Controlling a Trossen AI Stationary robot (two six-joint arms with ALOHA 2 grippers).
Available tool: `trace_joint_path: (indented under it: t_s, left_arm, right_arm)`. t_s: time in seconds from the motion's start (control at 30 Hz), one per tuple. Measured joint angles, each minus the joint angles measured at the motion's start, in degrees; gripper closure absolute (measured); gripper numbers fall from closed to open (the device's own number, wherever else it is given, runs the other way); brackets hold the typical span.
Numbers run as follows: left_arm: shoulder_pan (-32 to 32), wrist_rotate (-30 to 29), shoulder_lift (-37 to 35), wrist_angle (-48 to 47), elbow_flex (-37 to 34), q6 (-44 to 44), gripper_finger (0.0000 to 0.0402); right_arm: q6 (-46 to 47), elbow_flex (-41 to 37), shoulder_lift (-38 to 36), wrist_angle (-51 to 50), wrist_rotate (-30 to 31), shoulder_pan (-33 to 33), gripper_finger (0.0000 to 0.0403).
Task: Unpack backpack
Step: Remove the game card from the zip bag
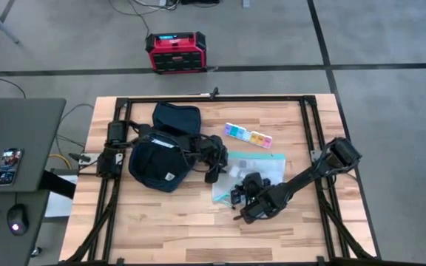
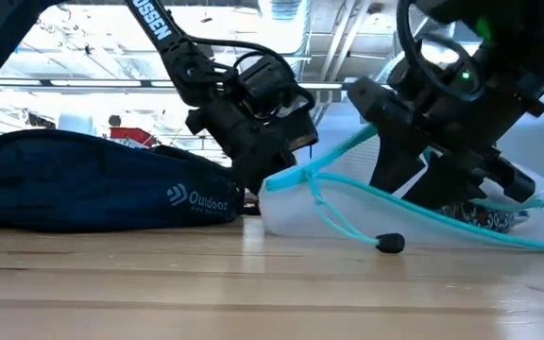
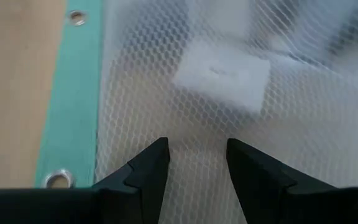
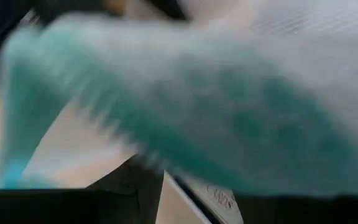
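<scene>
The right wrist view is almost wholly filled by smeared teal and white fabric pressed close to the lens, so whether the right tool [image 1: 241,198] is wide or closed cannot be told; in the high view it sits low of centre, over the lower end of the mesh pouch [image 1: 254,174], with its arm running up to the right edge of the table [image 1: 161,229]. The pouch is a pale, see-through mesh bag with a teal border and metal eyelets; pale flat things lie inside it, too blurred through the netting to name, and a thin teal cord with a dark toggle [image 2: 390,244] trails from it in the low view. The left tool [image 3: 196,163] hangs just above the mesh with its fingers a narrow gap apart, holding nothing. The backpack [image 1: 160,159] lies flat left of centre on the table, its upper part partly hidden by the left arm. A pastel pill organiser [image 1: 248,136] lies above the pouch, and a red-black box [image 1: 176,52] stands on the floor near the frame's top.
</scene>
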Motion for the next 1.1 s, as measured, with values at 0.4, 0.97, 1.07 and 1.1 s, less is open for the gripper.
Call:
trace_joint_path:
  t_s: [0.4,0.97,1.07,1.1]
  left_arm:
    - [2.1,0.2,-0.3,-1.3,-0.3,0.2,0.0252]
    - [1.8,0.7,-0.2,0.1,-0.2,-2.7,0.0252]
    - [1.8,0.8,-0.2,0.1,-0.2,-3.0,0.0252]
    - [1.8,0.8,-0.2,0.1,-0.2,-3.0,0.0252]
  right_arm:
    - [6.9,5.6,0.1,-4.7,-13.6,10.3,0.0269]
    - [7.5,12.3,-0.8,-18.5,-4.1,6.7,0.0271]
    - [3.6,12.4,-0.7,-18.0,-3.4,3.3,0.0271]
    - [2.5,12.4,-0.6,-18.3,-3.4,2.1,0.0271]
